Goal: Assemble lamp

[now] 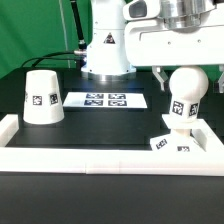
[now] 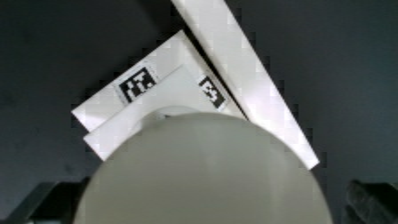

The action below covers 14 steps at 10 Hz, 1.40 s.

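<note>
The white ball bulb point(image 1: 186, 88) stands upright on its short stem on the square base plate point(image 1: 180, 143), near the exterior view's right. My gripper point(image 1: 185, 75) is lowered around the ball, open, with one dark finger point(image 1: 160, 72) on each side and a slim gap to the ball. In the wrist view the bulb point(image 2: 199, 170) fills the space between the fingers point(image 2: 370, 200), with the tagged base plate point(image 2: 169, 85) under it. The white cone shade point(image 1: 42, 97) stands alone at the exterior view's left, wide end down.
The marker board point(image 1: 105, 100) lies flat at the back middle, in front of the arm's white pedestal point(image 1: 105, 50). A raised white rim point(image 1: 110, 160) frames the black table, and the base plate sits close to its right front corner.
</note>
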Available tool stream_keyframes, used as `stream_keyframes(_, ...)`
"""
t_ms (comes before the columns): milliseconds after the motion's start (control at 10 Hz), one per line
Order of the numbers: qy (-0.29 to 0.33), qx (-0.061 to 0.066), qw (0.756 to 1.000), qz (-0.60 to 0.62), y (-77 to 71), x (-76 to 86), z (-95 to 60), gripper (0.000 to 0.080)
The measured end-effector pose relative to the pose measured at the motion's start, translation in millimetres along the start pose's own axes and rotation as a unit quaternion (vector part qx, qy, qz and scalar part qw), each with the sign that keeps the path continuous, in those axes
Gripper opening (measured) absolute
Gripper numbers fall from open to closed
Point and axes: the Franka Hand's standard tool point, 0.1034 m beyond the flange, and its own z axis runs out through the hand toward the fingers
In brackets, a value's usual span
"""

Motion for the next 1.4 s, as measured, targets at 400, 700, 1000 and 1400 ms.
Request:
stream_keyframes(400,0.007,-0.028,0.971,-0.236,5.5,3.0,0.3,0.0698)
stream_keyframes(700,0.01,-0.039,0.936,-0.349,5.3,2.9,1.4,0.0698)
stream_keyframes(1000,0.008,-0.046,0.892,-0.45,7.2,-0.4,5.3,0.0698)
stream_keyframes(1400,0.007,-0.047,0.889,-0.456,7.3,-0.6,5.9,0.0577)
